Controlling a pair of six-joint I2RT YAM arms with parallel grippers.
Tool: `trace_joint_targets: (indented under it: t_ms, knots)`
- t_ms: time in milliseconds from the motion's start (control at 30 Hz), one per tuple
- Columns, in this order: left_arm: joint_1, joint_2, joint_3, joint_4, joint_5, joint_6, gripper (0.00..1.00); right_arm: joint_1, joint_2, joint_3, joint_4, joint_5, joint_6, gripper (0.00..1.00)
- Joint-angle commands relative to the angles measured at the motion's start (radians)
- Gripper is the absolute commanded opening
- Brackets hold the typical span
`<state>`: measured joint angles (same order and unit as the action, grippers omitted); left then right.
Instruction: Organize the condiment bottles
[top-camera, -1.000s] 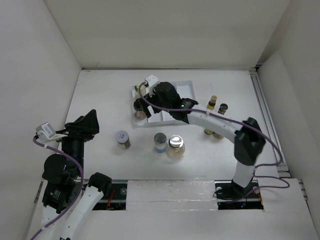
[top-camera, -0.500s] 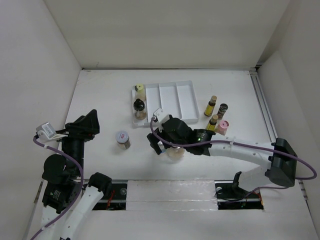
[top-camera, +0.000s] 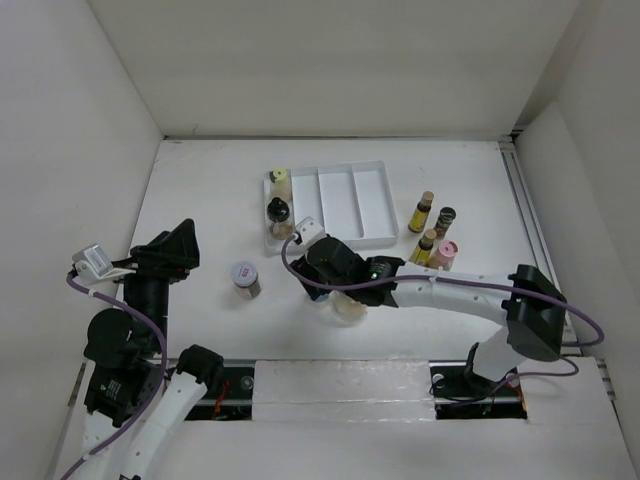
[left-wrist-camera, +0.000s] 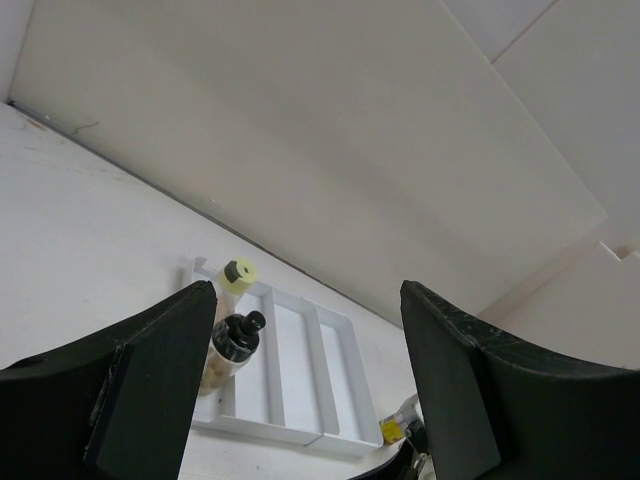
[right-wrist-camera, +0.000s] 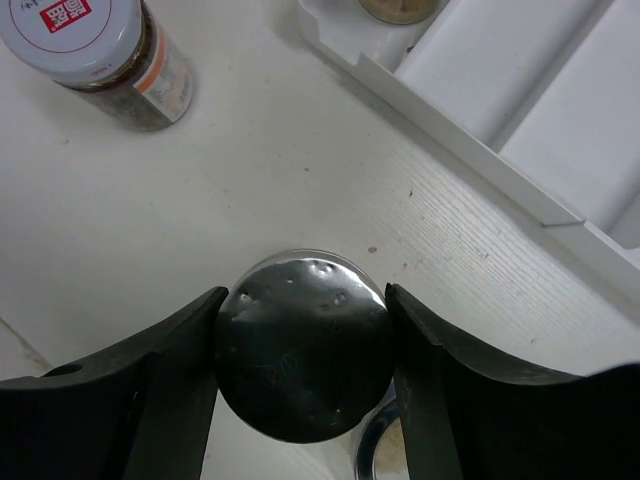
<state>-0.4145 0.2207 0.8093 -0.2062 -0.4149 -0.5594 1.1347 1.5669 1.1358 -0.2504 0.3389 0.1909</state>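
right gripper (right-wrist-camera: 302, 300) closed snug on silver-capped jar (right-wrist-camera: 300, 365); white divided tray (right-wrist-camera: 470, 150) just ahead of it. grasp step looks done, next: lift clear, carry to a free slot. left gripper (left-wrist-camera: 308, 290) wide open, empty.

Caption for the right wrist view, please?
Right gripper gripping a silver-capped jar beside the white tray, red-labelled jar nearby.

The jar (right-wrist-camera: 95, 55) by the desk tray has a red sign (right-wrist-camera: 70, 12) with white letters on its lid. The letters are too small to read.
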Motion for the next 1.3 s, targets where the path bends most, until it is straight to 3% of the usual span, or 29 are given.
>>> trace_joint_targets:
  t_ms: [0,167,333,633,800,1267]
  knots:
    - [0.003,0.008,-0.005,0.048,0.013,0.012,0.71,0.002,-0.036,0.094,0.019,0.063,-0.033,0.46]
    - [0.003,0.008,-0.005,0.048,0.022,0.012,0.71,-0.041,-0.088,0.189,0.028,0.053,-0.113,0.44]
    - [0.003,0.008,-0.005,0.048,0.022,0.012,0.71,-0.206,-0.01,0.341,0.051,-0.072,-0.165,0.43]
    - [0.003,0.008,-0.005,0.048,0.022,0.012,0.71,-0.409,0.344,0.743,0.051,-0.279,-0.202,0.43]
    - [0.003,0.008,-0.005,0.048,0.022,0.012,0.71,-0.469,0.531,1.01,-0.053,-0.331,-0.211,0.41]
    - [0.003,0.017,-0.005,0.048,0.022,0.012,0.71,-0.487,0.725,1.079,0.026,-0.272,-0.211,0.41]
